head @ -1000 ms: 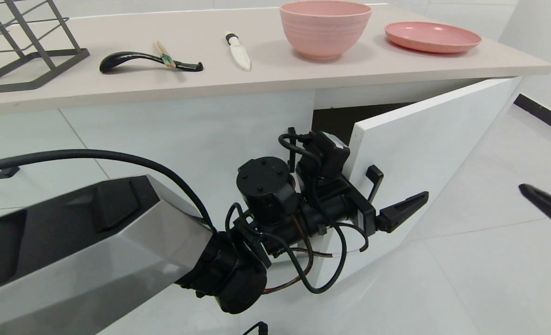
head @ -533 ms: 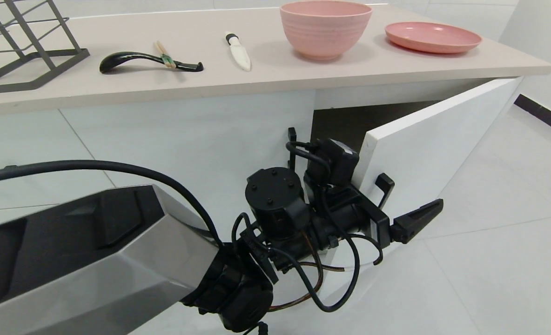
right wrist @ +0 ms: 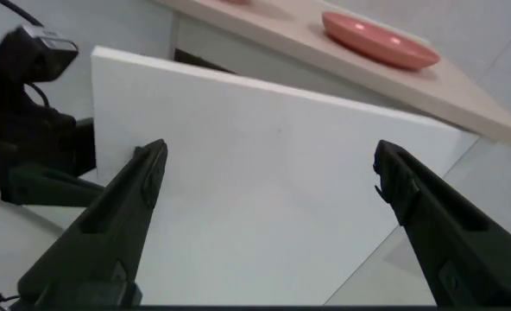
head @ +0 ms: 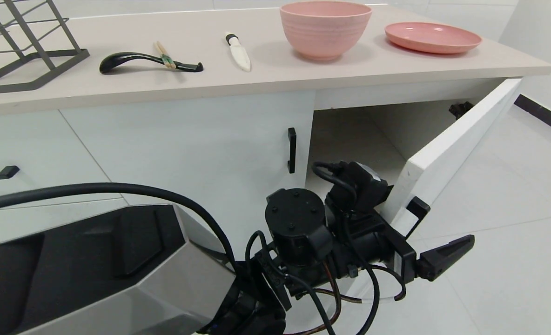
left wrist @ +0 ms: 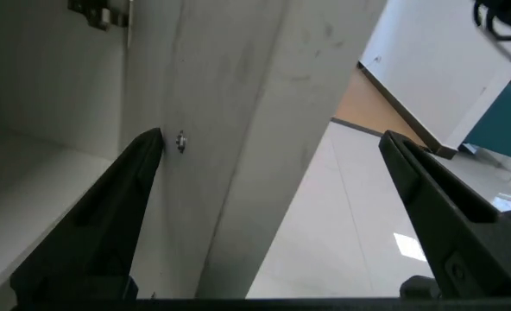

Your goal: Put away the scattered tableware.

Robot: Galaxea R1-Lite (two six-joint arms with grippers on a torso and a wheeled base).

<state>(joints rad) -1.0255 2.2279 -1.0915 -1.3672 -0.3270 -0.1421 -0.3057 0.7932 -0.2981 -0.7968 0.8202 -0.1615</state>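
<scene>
Step in hand, as I judged it: opening the cabinet door (head: 457, 135). My left gripper (left wrist: 268, 147) was spread, 1 finger either side of the door's free edge; my right gripper (right wrist: 268, 164), also spread, faced its outer face. The pink bowl (head: 325, 28), plate (head: 432, 36) and black spoon (head: 136, 59) lay on the table (head: 303, 77) above both. Next: push the door wide open. The floor (head: 513, 260) was white tile.

left claw (left wrist: 273, 142) spread, right claw (right wrist: 270, 151) spread
</scene>
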